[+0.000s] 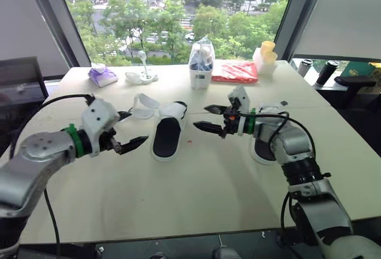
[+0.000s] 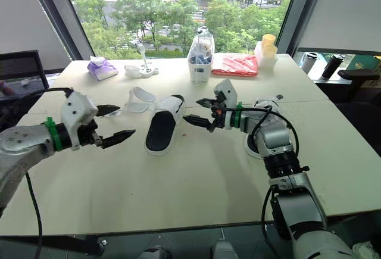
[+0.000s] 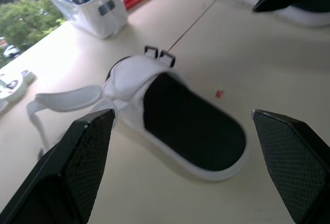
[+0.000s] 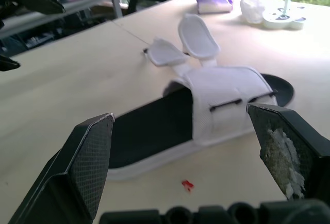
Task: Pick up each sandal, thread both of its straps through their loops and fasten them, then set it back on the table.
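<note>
A white sandal with a black footbed lies mid-table, its two straps undone and splayed left. A second sandal lies right, behind the right arm. The left gripper and right gripper flank the first sandal, fingers spread, empty. A far white tub holds a stuffed bag.

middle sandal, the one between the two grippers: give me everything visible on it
The sandal has a white sole, a black footbed and a wide white upper that looks padded, with two black loops on one edge. Both white straps are unfastened, splayed out on the table on the robot's left side of it. It lies flat, sole down, between the open left gripper and the open right gripper; neither touches it.
</note>
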